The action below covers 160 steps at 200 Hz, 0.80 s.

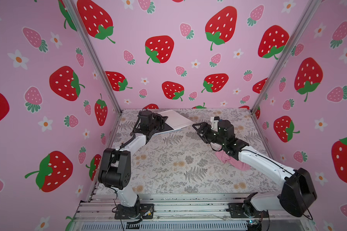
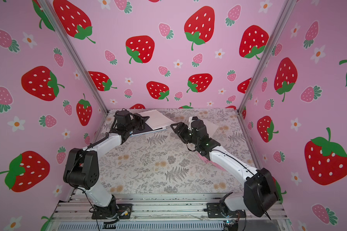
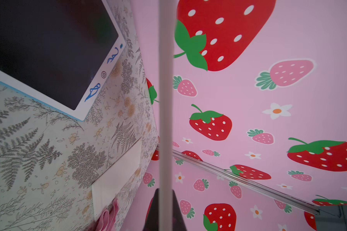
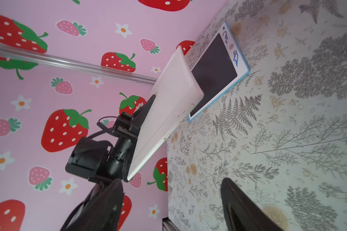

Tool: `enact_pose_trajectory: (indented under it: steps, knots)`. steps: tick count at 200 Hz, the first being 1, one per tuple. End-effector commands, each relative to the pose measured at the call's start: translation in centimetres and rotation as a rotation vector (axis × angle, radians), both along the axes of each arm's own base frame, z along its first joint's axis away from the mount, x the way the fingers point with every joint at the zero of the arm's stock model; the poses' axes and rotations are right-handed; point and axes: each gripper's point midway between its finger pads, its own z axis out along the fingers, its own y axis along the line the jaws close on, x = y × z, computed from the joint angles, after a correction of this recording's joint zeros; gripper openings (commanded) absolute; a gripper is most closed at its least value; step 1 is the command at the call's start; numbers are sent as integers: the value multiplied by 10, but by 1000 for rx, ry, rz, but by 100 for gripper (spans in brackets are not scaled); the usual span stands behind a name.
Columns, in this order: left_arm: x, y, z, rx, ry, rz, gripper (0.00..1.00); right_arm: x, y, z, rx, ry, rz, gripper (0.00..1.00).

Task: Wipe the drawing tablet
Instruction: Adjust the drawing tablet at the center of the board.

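Nearest, a crumpled pink cloth (image 1: pixel 223 157) lies on the fern-print table (image 1: pixel 168 164), partly hidden under the right arm. Past it the right gripper (image 1: pixel 198 129) hangs over mid-table, jaws wide apart and empty, pointing toward the far left.

The drawing tablet (image 4: pixel 214 74) lies flat at the far left of the table. In both top views only its near dark corner (image 1: pixel 169 127) shows. The rest is covered by the left gripper (image 1: pixel 162 120) and by the tilted white panel (image 1: pixel 177 120) on which that gripper's jaws are clamped. Whether the panel touches the tablet cannot be told. In the left wrist view the panel shows only edge-on.

The tablet's long axis runs roughly left to right, somewhat askew. Its short end, with blue scribbles and a round button, is turned toward the right and shows only in the wrist views.

Far right, a flat white sheet (image 2: pixel 211 127) lies partly behind the right arm.
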Motion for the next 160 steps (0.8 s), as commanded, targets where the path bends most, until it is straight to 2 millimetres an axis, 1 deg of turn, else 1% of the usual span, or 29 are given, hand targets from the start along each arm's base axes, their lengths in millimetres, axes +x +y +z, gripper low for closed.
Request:
enact_pose_trajectory:
  steps: [1,31,47,54,61,76,86,95,98,101,106,111,116,120,128,138,149,154,156,158,160]
  knots:
    - [0,-9,63,-119,-198,11,0,6,15,47,261,0,-1,76]
    - [-6,-19,63,-134,-201,-5,0,22,26,41,335,8,-25,68]
    - [-9,-26,63,-152,-206,-11,0,33,34,44,372,-8,-22,59]
    - [-10,-28,63,-157,-209,-13,0,38,38,44,387,-11,-23,53]
    - [-12,-30,63,-159,-207,-16,0,42,42,45,404,-13,-22,44]
    - [-16,-35,61,-165,-204,-23,0,53,47,46,437,-27,-31,27]
    - [-18,-37,61,-165,-204,-32,0,56,49,47,443,-38,-32,13]
    - [-22,-39,58,-160,-196,-39,0,58,48,47,431,-47,-43,0]
    - [-22,-39,57,-156,-189,-40,0,59,47,46,422,-49,-48,0]
    - [-24,-39,55,-152,-181,-45,4,59,45,45,412,-47,-53,0]
    - [-26,-39,52,-142,-171,-49,20,58,43,42,388,-41,-55,0]
    - [-30,-39,48,-131,-156,-55,32,58,39,38,354,-34,-54,0]
    - [-33,-38,43,-118,-134,-58,41,57,36,32,326,-13,-45,0]
    - [-37,-37,36,-101,-108,-60,47,56,33,26,295,7,-35,0]
    - [-45,-33,24,-60,-59,-62,55,53,25,19,242,22,-2,0]
    - [-58,-27,10,18,3,-81,58,48,13,6,158,50,42,0]
    - [-75,-17,-2,127,59,-97,65,35,-1,-8,52,69,128,0]
    - [-83,-11,-5,186,83,-103,66,29,-6,-14,12,78,179,0]
    - [-86,-9,-7,211,96,-109,69,25,-7,-17,-4,79,207,0]
    - [-90,-6,-8,244,107,-115,75,21,-9,-20,-17,85,230,0]
    - [-94,-4,-11,273,124,-121,78,17,-10,-21,-29,87,255,0]
